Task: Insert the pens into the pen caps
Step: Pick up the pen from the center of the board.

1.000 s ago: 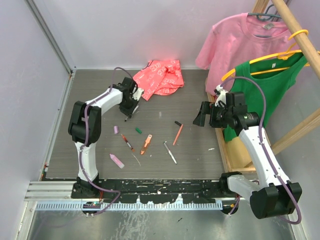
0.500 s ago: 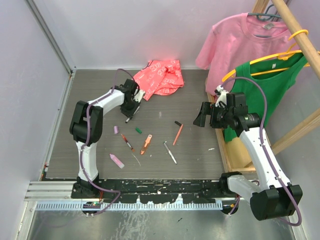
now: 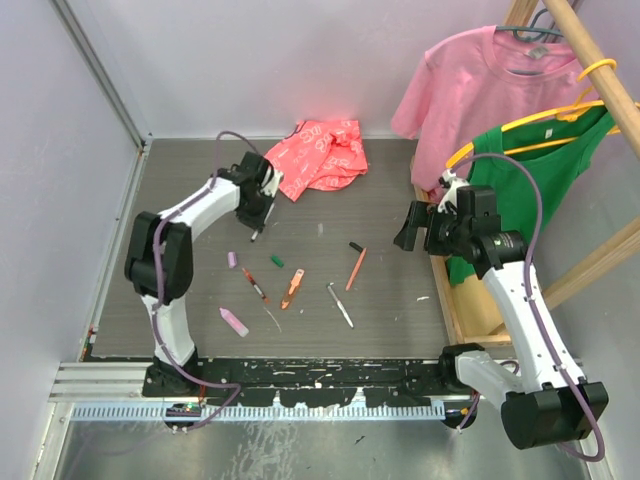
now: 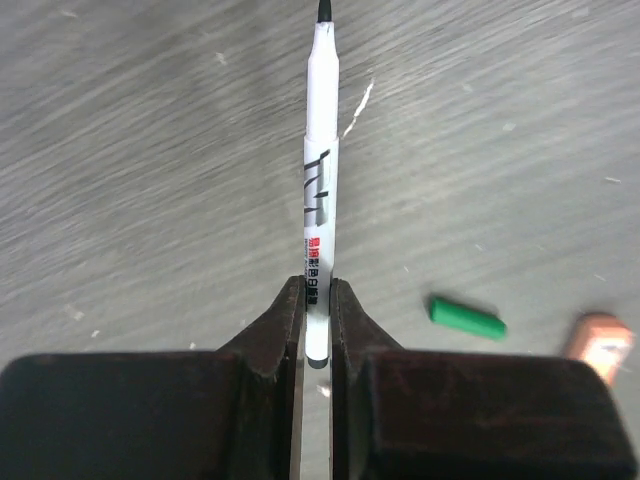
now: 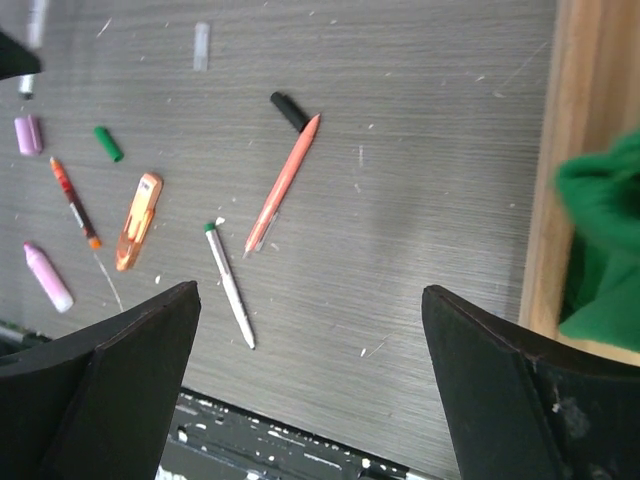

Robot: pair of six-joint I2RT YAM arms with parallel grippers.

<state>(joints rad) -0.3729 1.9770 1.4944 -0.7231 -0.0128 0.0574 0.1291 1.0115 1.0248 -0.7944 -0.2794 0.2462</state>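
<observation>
My left gripper (image 3: 255,222) is shut on a white marker (image 4: 320,180), black tip pointing away over the grey table; the marker also shows in the top view (image 3: 254,234). A green cap (image 4: 467,317) lies just right of it. My right gripper (image 5: 310,292) is open and empty, held high above the table's right side (image 3: 405,228). Below it lie a black cap (image 5: 289,110), a salmon-orange pen (image 5: 282,185), a second white marker (image 5: 230,285), a short orange pen (image 5: 137,222), a dark red pen (image 5: 74,200), a pink highlighter (image 5: 48,277) and a lilac cap (image 5: 27,134).
A red patterned cloth (image 3: 318,153) lies at the back, just right of my left gripper. A wooden rack (image 3: 450,290) with a pink shirt (image 3: 470,80) and a green shirt (image 3: 530,160) stands along the right edge. A small white scrap (image 5: 201,46) lies mid-table.
My left arm's elbow has swung left while its gripper stays shut on the white marker in nearly the same spot. My right gripper has drifted slightly right and back.
</observation>
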